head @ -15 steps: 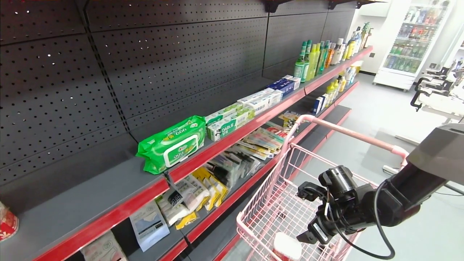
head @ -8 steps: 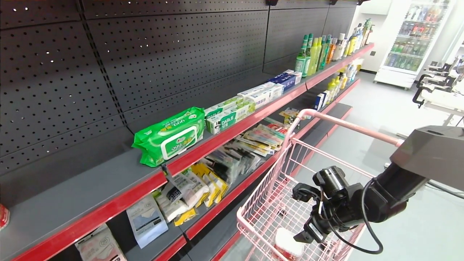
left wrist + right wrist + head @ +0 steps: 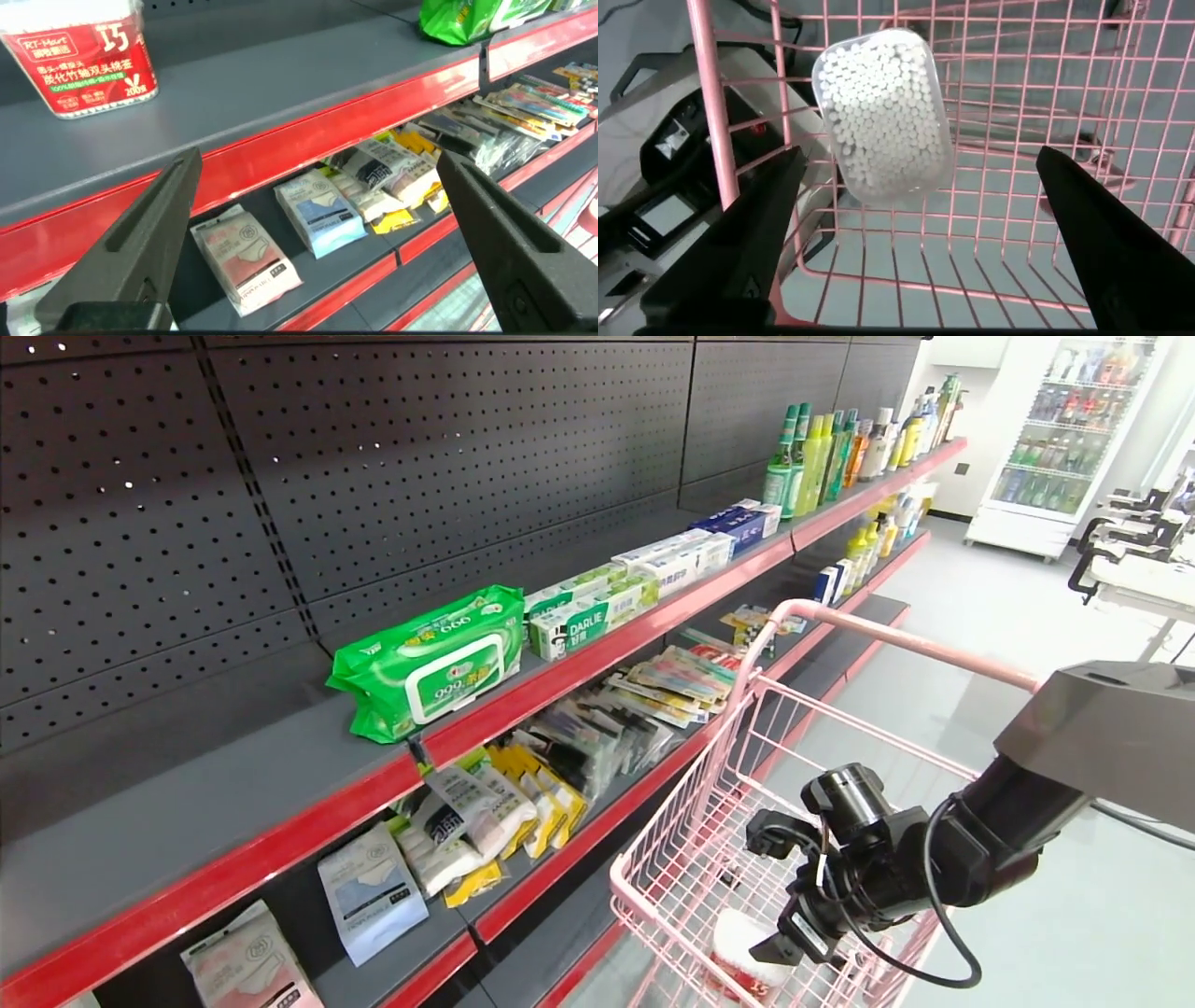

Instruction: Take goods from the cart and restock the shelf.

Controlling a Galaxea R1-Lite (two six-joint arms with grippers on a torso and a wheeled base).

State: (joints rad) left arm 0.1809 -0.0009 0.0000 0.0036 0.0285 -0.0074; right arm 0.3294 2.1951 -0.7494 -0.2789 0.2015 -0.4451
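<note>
Beside grey store shelves (image 3: 233,775), the right gripper (image 3: 913,163), 2 jaws spread wide, hangs over the clear tub of white cotton swabs (image 3: 882,117) in the pink wire cart (image 3: 896,644) and should descend centred on it.

At lower right, the right gripper (image 3: 777,945) hangs inside the pink cart (image 3: 896,639), just above a white-lidded red tub (image 3: 735,935). A green wipes pack (image 3: 425,663) lies on the red-edged shelf (image 3: 280,840) at centre left — toothpaste boxes (image 3: 593,616) just beside it.
</note>
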